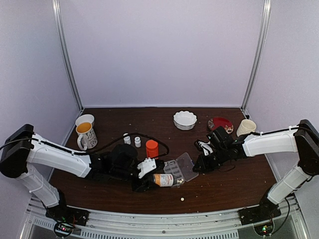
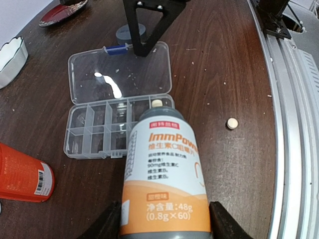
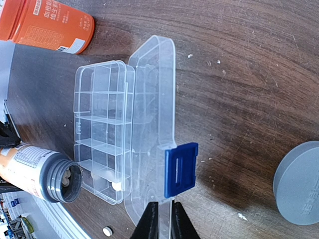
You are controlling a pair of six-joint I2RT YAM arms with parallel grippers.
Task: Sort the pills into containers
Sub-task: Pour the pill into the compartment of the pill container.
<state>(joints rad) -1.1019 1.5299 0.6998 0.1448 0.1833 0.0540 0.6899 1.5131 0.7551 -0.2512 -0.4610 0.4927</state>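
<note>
The left fingers [image 2: 165, 225] clasped a white-and-orange bottle [image 2: 167, 164] lying low over the bench [image 1: 224, 191], its open mouth above a corner of the box [image 2: 92, 130]. The right fingers [image 3: 165, 221], nearly closed, pinched the edge of the flat-open lid [image 3: 149, 99] beside its blue latch [image 3: 180, 168]. An orange bottle [image 2: 22, 174] lay near the box, and a grey cap [image 3: 299, 181] sat beyond the lid. Pills [image 3: 65, 181] showed in the bottle's mouth, one pill [image 3: 117, 185] sat in a corner cell, and a stray pill [image 2: 232, 123] lay on the bench.
</note>
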